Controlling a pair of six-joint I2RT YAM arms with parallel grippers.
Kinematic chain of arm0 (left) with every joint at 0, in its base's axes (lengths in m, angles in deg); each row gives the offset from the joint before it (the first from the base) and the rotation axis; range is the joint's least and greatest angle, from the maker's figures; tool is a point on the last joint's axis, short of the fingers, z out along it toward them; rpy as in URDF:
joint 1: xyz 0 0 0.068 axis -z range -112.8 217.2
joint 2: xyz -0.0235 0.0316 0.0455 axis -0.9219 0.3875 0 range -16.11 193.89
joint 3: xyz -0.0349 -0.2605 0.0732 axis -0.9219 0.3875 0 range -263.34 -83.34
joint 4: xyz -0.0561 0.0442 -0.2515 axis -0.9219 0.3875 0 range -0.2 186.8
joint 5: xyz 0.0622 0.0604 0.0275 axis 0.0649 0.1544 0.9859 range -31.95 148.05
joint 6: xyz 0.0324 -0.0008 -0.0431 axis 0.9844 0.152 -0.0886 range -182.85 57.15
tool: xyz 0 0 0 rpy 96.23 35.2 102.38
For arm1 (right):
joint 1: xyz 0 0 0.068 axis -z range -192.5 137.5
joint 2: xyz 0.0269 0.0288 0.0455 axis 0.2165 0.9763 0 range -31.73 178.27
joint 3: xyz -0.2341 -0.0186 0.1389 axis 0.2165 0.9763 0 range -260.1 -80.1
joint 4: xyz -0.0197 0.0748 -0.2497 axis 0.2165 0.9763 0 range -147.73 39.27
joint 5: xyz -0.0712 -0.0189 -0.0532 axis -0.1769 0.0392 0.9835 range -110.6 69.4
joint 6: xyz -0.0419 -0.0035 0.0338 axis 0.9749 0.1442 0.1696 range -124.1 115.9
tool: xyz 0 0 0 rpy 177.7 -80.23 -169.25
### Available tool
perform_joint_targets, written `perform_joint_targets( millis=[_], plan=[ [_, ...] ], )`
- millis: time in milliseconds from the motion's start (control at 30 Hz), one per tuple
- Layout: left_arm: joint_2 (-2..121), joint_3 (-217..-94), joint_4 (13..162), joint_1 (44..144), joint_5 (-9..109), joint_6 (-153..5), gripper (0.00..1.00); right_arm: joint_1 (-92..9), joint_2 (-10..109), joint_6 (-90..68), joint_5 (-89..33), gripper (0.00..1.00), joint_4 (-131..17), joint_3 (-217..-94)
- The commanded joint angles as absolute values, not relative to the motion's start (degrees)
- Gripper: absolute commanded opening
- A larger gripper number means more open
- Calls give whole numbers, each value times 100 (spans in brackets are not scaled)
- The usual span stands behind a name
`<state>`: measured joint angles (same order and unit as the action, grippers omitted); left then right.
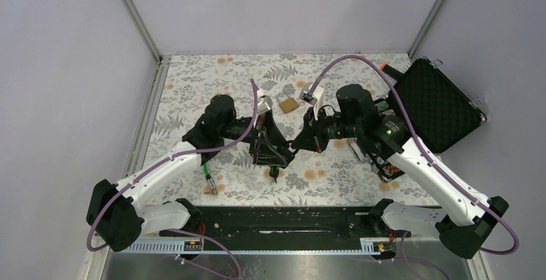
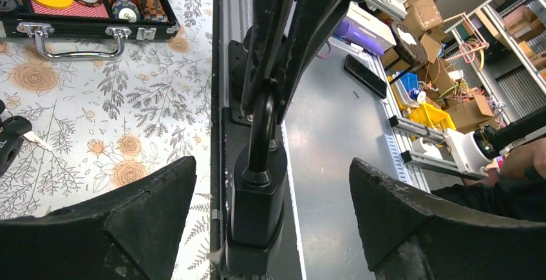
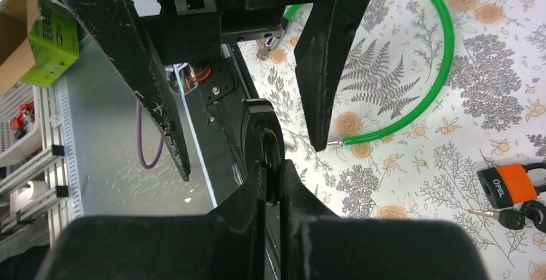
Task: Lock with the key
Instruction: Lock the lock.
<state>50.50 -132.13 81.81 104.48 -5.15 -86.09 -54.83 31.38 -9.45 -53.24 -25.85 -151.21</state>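
Observation:
A black padlock (image 2: 257, 196) hangs in the air over the middle of the table. My right gripper (image 3: 272, 176) is shut on its shackle (image 2: 261, 125). My left gripper (image 2: 272, 163) stands open around the lock's body, with both fingers (image 2: 135, 215) clear of it. In the top view the two grippers meet at mid-table, left gripper (image 1: 273, 154) and right gripper (image 1: 297, 143). A black-headed key (image 2: 19, 135) lies on the floral cloth, apart from both grippers.
An open case of poker chips (image 1: 386, 158) sits to the right with its lid (image 1: 438, 103) laid back. An orange padlock (image 3: 508, 186) with another key (image 3: 508, 217) lies on the cloth. A green cable lock (image 3: 438, 67) curls nearby. The metal rail (image 1: 290, 219) runs along the near edge.

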Motion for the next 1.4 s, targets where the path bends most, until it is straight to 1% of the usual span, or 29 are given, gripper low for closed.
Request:
perform_joint_targets(
  millis=[0,67,100,233,400,467,500,600,667,700,767,833,867,933,967,1033,1133,1267,1367],
  plan=[
    [5051,-13500,8269,10458,-800,-8091,84,-5467,3149,-689,-5816,0,-2819,-15523],
    [5107,-13572,8434,10478,-912,-7990,73,-5467,3179,-690,-5833,0,-2804,-15545],
    [5114,-13636,8672,10493,-922,-7837,69,-5464,3188,-705,-5874,0,-2794,-15573],
    [5117,-13880,9507,10639,-663,-7284,61,-5469,3222,-734,-6094,0,-2739,-15697],
    [5223,-13961,9555,10692,-591,-7308,46,-5463,3256,-768,-6198,0,-2734,-15743],
    [5252,-13983,9555,10693,-586,-7322,37,-5466,3260,-804,-6191,0,-2749,-15744],
    [5253,-13997,9558,10700,-575,-7328,30,-5466,3271,-824,-6183,0,-2746,-15743],
    [5226,-14013,9417,10694,-377,-7506,1,-5467,3307,-996,-6070,0,-2744,-15785],
    [5156,-13989,9208,10700,-37,-7731,0,-5464,3334,-1182,-5878,0,-2750,-15840],
    [5086,-13943,9043,10689,153,-7878,0,-5463,3332,-1245,-5822,9,-2772,-15846],
    [4977,-13884,8661,10640,524,-8184,0,-5467,3238,-1442,-5611,40,-2956,-15743],
    [4900,-13855,8375,10582,871,-8581,0,-5461,3066,-1661,-5343,67,-3257,-15530],
    [4858,-13844,8250,10552,1075,-8706,0,-5468,2955,-1774,-5165,77,-3428,-15400],
    [4754,-13824,8049,10535,1514,-8927,0,-5464,2698,-1943,-4882,89,-3846,-15073],
    [4703,-13812,7920,10524,1766,-9012,0,-5466,2559,-2024,-4751,93,-4084,-14899],
    [4575,-13749,7611,10526,2211,-9226,0,-5463,2287,-2277,-4409,97,-4632,-14452],
    [4353,-13585,6951,10529,2732,-9485,0,-5467,1959,-2837,-3899,97,-5626,-13781],
    [4107,-13332,5740,10528,3019,-9856,0,-5464,1826,-3366,-4493,99,-7201,-13010],
    [4051,-13329,5174,10534,2903,-10028,0,-5483,1925,-3623,-4664,98,-7810,-12757]
  ],
)
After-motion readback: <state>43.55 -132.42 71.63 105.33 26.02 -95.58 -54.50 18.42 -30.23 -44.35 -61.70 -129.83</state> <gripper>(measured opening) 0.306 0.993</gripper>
